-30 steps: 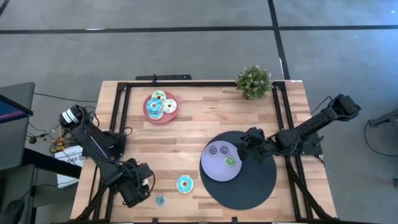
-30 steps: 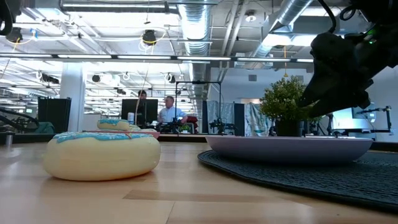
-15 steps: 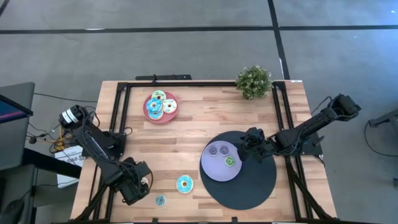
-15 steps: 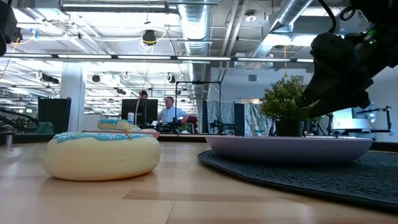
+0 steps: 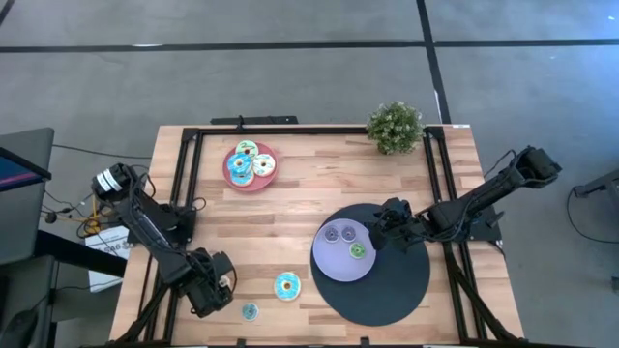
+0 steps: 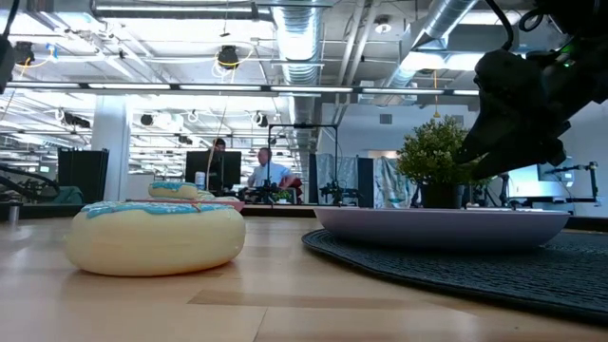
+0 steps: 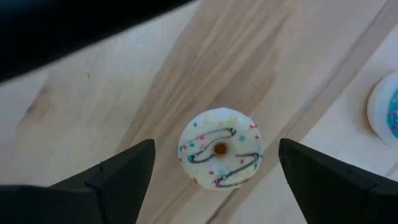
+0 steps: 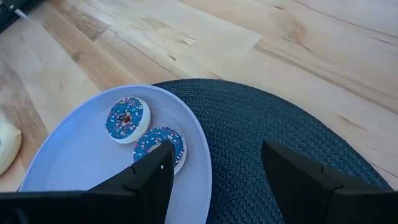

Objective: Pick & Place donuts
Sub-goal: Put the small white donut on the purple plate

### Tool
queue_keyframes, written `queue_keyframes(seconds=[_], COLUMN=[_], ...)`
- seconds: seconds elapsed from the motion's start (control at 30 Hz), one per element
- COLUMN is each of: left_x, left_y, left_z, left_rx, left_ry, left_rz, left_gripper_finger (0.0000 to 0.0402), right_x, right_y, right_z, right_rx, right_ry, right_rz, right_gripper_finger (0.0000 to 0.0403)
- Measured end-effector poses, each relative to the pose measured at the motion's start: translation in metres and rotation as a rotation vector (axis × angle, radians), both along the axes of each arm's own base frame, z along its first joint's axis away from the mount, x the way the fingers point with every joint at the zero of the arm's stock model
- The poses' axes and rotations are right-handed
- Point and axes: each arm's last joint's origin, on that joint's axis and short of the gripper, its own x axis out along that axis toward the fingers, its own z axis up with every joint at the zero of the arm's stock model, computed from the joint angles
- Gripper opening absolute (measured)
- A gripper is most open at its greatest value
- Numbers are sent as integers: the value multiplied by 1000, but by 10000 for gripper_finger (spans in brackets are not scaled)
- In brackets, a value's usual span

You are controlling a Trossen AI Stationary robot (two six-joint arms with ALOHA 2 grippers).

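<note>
Near left edge of table: left gripper [image 5: 215, 290] hangs over small donut [image 7: 220, 157], jaws wide apart, donut between the fingers and untouched. Looks like lineup for a grab, my guess. Bigger teal donut [image 5: 286, 286] lies just right of it. Right gripper [image 5: 385, 224] waits over mat [image 5: 397, 285] at far right rim of lavender plate [image 5: 329, 259], jaws apart, empty. Three donuts already on that plate, more on pink plate [image 5: 253, 182] far left. Left wrist view shows sprinkles and squiggle icing; high view only gives a dot. Low view [image 6: 157, 237] shows teal donut's puffy side.
</note>
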Motion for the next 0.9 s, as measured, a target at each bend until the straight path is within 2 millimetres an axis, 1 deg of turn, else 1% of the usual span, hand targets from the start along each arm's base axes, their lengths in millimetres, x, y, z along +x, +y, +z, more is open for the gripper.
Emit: queue_keyframes(seconds=[0.3,0.47,0.53,0.9], left_x=[-1,0,2,3], left_y=[-2,-8,-11,-17], left_z=[-1,-16,-20,-15], left_rx=[-10,-11,-17,1], left_ry=[-3,78,82,43], left_rz=[13,20,18,7], left_gripper_finger=[336,336,336,336], right_x=[0,0,0,0], right_y=[0,0,0,0], right_z=[0,0,0,0], right_rx=[0,4,7,9], right_ry=[0,1,0,-2], right_rz=[0,3,5,5], right_gripper_finger=[230,230,230,230])
